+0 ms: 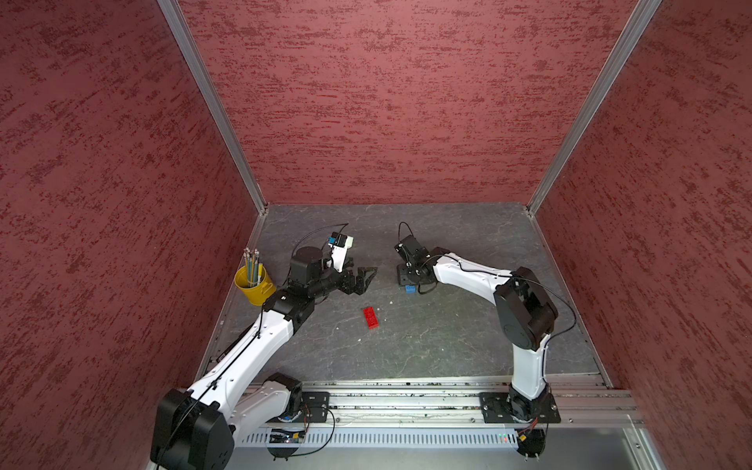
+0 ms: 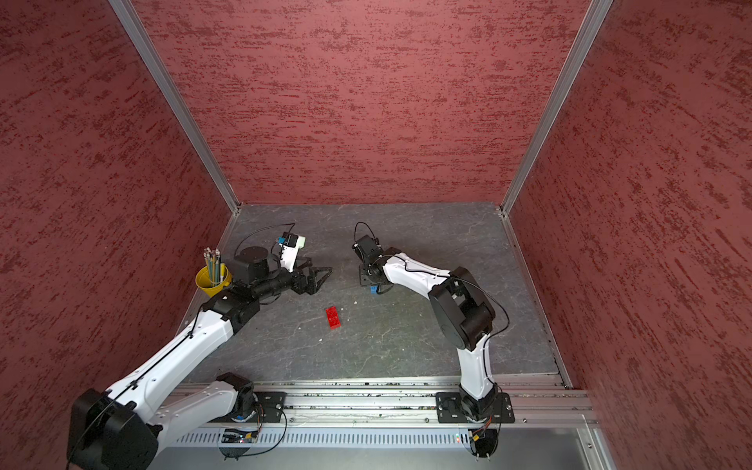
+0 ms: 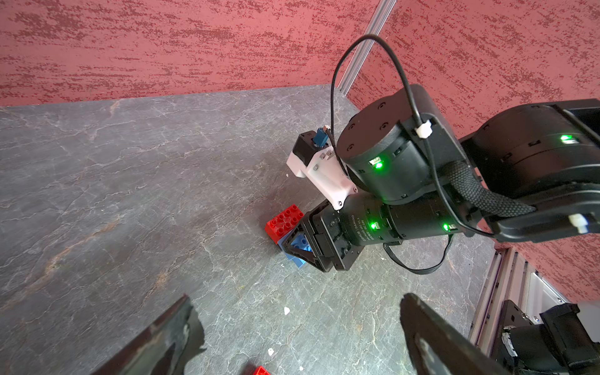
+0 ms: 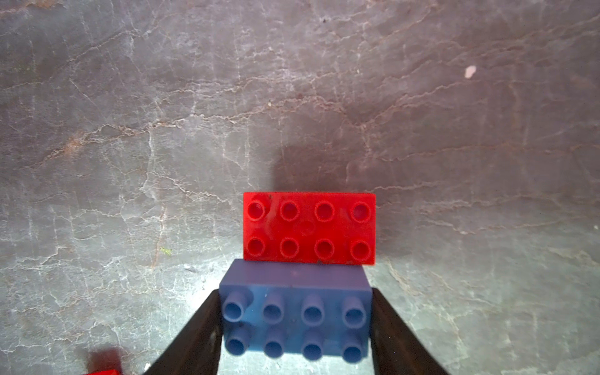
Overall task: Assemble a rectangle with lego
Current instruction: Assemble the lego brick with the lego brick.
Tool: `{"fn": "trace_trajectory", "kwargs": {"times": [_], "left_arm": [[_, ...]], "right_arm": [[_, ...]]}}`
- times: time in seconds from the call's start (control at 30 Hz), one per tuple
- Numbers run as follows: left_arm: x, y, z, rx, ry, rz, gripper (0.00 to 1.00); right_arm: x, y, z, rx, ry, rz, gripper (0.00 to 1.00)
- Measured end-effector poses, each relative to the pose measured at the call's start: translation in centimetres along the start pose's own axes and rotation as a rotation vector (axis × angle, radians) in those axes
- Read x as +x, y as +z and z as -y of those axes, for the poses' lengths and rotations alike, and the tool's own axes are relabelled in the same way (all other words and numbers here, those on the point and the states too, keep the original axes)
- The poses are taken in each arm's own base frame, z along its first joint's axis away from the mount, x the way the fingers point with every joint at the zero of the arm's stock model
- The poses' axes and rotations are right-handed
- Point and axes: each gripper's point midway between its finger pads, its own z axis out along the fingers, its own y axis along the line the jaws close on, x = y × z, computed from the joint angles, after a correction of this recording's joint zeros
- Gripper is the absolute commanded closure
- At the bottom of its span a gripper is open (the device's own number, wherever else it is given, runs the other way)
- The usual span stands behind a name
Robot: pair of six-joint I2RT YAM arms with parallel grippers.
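My right gripper (image 4: pixel 295 292) is shut on a blue lego brick (image 4: pixel 295 321), one finger on each short end, low over the table. Right beyond it a red lego brick (image 4: pixel 310 227) lies studs up, its long side against the blue one. The left wrist view shows the same pair, red (image 3: pixel 284 222) and blue (image 3: pixel 301 244), at the right gripper's tip. In both top views only a blue corner (image 1: pixel 410 289) (image 2: pixel 372 289) shows under that gripper. A second red brick (image 1: pixel 370 317) (image 2: pixel 333 317) lies loose mid-table. My left gripper (image 1: pixel 366 278) (image 3: pixel 298 300) hovers open and empty, left of the pair.
A yellow pencil cup (image 1: pixel 253 285) (image 2: pixel 211 280) stands by the left wall, next to my left arm. Red walls close in the grey table (image 1: pixel 447 350) on three sides. A metal rail (image 1: pixel 407 401) carrying both arm bases runs along the front edge.
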Motion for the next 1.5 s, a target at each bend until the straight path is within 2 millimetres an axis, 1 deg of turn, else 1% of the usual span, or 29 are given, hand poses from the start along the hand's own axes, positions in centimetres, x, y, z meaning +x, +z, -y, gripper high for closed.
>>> {"fn": "trace_trajectory", "kwargs": {"times": [0.17, 0.4, 1.5], "left_arm": [[0.0, 0.0, -0.01, 0.0, 0.0, 0.0, 0.0], [0.0, 0.0, 0.0, 0.0, 0.0, 0.0, 0.0], [0.02, -0.01, 0.0, 0.0, 0.0, 0.0, 0.0]], "right_arm": [[0.03, 0.05, 0.01, 0.0, 0.0, 0.0, 0.41], [0.86, 0.54, 0.44, 0.009, -0.002, -0.015, 0.41], [0.76, 0.99, -0.13, 0.007, -0.015, 0.028, 0.42]]}}
